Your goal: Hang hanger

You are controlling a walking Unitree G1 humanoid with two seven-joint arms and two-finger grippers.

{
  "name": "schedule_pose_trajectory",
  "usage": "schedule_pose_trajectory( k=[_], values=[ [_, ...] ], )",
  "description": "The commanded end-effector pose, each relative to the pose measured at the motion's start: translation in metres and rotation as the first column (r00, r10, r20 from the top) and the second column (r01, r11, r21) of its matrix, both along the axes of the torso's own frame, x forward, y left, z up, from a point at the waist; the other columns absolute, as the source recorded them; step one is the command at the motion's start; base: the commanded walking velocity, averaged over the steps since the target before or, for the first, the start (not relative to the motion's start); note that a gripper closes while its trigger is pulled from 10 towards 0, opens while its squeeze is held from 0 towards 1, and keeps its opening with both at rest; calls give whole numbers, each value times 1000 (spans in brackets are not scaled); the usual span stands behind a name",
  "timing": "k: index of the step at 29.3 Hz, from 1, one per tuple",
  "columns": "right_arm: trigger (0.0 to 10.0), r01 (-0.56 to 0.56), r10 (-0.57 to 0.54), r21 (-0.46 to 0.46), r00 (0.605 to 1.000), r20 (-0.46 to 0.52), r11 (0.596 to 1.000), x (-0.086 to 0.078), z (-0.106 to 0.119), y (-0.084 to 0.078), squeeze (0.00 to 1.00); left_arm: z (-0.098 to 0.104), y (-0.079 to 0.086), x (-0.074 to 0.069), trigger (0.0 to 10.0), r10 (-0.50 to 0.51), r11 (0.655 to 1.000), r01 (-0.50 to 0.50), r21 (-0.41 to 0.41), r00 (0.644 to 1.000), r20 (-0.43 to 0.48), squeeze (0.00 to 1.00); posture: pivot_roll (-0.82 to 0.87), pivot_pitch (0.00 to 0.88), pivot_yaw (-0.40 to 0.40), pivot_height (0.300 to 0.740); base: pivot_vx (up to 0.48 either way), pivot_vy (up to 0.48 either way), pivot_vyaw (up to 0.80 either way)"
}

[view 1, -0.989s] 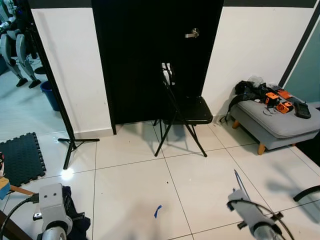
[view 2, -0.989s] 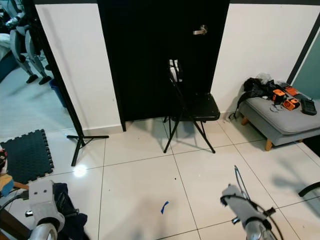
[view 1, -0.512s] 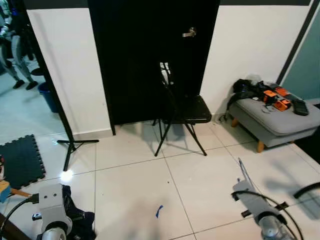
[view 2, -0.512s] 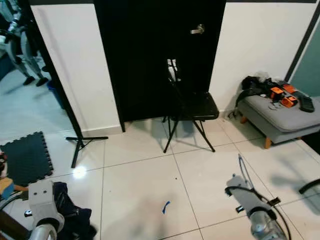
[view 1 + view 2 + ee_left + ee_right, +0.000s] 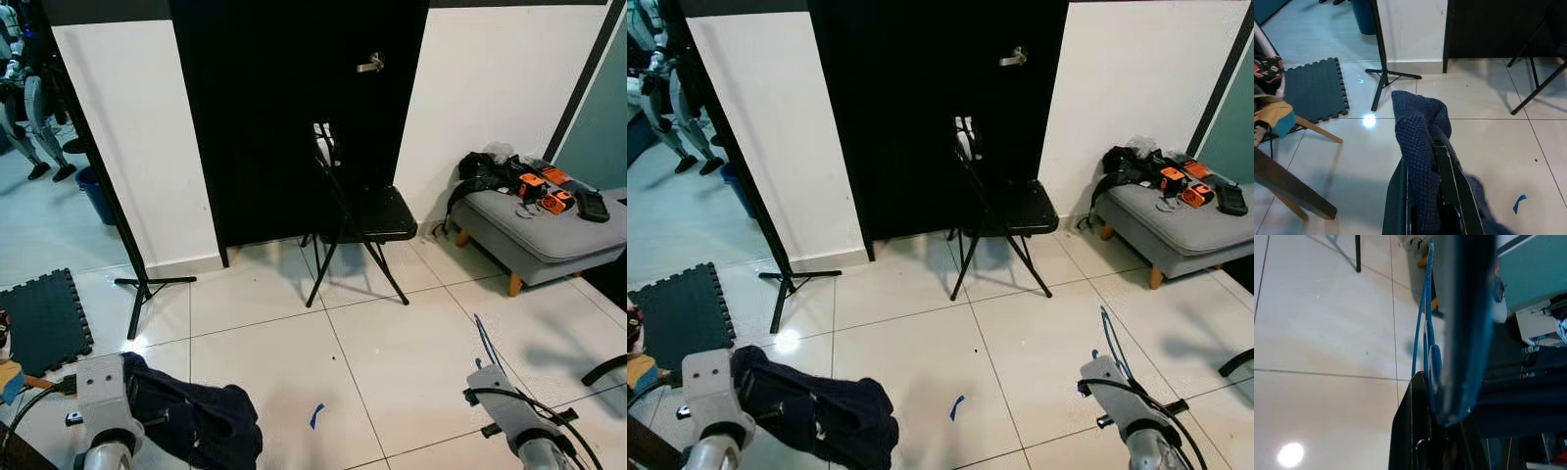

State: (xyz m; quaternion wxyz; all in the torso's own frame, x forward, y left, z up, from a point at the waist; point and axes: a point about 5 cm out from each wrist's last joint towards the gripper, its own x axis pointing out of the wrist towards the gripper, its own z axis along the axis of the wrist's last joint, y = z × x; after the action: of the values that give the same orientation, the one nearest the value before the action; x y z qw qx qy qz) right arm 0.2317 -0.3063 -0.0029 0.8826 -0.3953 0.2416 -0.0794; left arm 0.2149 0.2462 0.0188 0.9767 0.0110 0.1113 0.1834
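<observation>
- Straight ahead stands a black door [image 5: 294, 117] with a folding chair [image 5: 358, 220] before it, and a grey bench [image 5: 544, 240] to the right carrying bags and orange gear; a chair at the far left also holds things.
- Low on the left, the left gripper [image 5: 1422, 196] is pinched on a dark blue knitted garment [image 5: 1420, 127], which droops over the tiled floor [image 5: 392, 343].
- Low on the right, the right gripper [image 5: 1437, 426] is clamped on a thin blue hanger [image 5: 1425, 318], its wire standing up above the wrist.
- No rail or hook can be made out, so I judge the hanging spot is yet to be reached.
- Likely risks: the trailing garment could snag on the tripod stand [image 5: 137, 279] or the chair legs; the slim wire might twist in the fingers while walking.
</observation>
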Motion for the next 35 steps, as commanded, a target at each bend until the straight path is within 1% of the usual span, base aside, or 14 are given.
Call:
schedule_pose_trajectory(
  k=[1,8,15,16,17,20,21,24,28,30,32,35],
  values=[
    [10000,3,-3,12,1000,-1,1000,0,0,-1,0,3,-2,1,10000,-9,1000,8,8,1000,12,0,-79,19,23,740,0,0,0],
    [10000,0,0,14,1000,5,1000,0,0,0,0,4,-3,0,10000,-9,1000,9,8,1000,12,0,-102,22,23,740,0,0,0],
    [10000,0,0,13,1000,6,1000,-1,1,-1,0,4,-5,0,10000,-10,1000,10,10,1000,14,0,-85,26,21,740,0,0,0],
    [10000,0,0,13,1000,7,1000,-1,1,-2,0,4,-5,0,10000,-6,1000,6,6,1000,16,0,-91,35,13,740,0,0,0],
    [10000,1,-1,12,1000,7,1000,-2,1,-3,0,5,-6,-2,10000,-8,1000,8,14,1000,19,0,-81,35,-13,740,0,0,0],
    [10000,1,-1,12,1000,8,1000,-3,1,-4,0,5,-7,-2,10000,-10,1000,10,21,1000,21,0,-81,35,-17,740,0,0,0],
    [10000,1,-1,12,1000,9,1000,-5,1,-5,0,6,-7,-4,10000,-9,1000,8,23,1000,24,0,-83,52,-35,740,0,0,0],
    [10000,0,0,11,1000,11,1000,-7,1,-6,0,7,-6,-8,10000,-5,1000,5,22,1000,27,0,-89,64,-40,740,0,0,0],
    [10000,-4,3,12,1000,15,1000,-10,-1,-6,0,7,-3,-12,10000,-12,1000,12,23,1000,23,0,-95,74,-23,740,0,0,0],
    [10000,-4,3,12,1000,15,1000,-10,-1,-6,0,7,-3,-12,10000,-12,1000,12,23,1000,23,0,-95,74,-23,740,0,0,0],
    [10000,-5,5,12,1000,16,1000,-10,-1,-5,0,5,-3,-11,10000,-33,999,32,19,999,9,0,-91,75,2,740,0,0,0],
    [10000,-5,5,12,1000,16,1000,-10,-2,-4,0,4,-4,-10,10000,-53,998,53,23,999,-5,0,-93,75,3,740,0,0,0]
  ],
)
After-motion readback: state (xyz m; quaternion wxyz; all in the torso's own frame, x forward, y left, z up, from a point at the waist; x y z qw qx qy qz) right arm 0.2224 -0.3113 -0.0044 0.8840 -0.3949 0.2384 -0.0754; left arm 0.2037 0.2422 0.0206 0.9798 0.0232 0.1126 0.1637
